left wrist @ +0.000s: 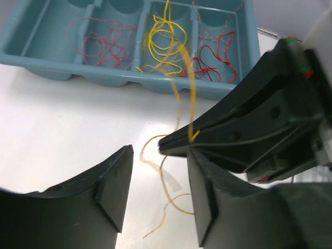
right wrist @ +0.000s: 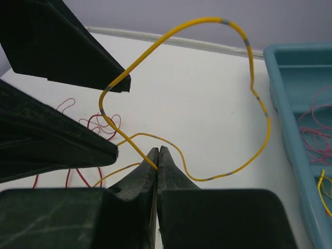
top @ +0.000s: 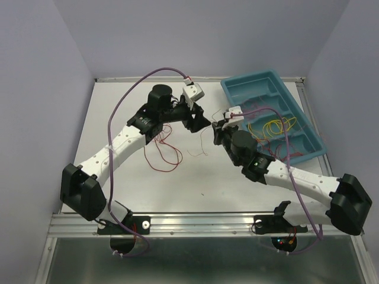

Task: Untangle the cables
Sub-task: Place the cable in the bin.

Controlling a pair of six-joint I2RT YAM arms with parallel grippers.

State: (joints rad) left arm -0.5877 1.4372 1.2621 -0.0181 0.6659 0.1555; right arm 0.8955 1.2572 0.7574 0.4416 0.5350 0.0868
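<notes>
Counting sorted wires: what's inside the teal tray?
Compartments of the teal tray hold pink strands, yellow strands and red strands. From above, the right arm covers part of its side, so anything there is hidden.

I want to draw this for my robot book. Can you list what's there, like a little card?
Right gripper: shut on the yellow cable
Left gripper: open, yellow cable between its fingers
Tray: blue, holds yellow cables and red cables
Table: white, loose red cable lying on it
</notes>
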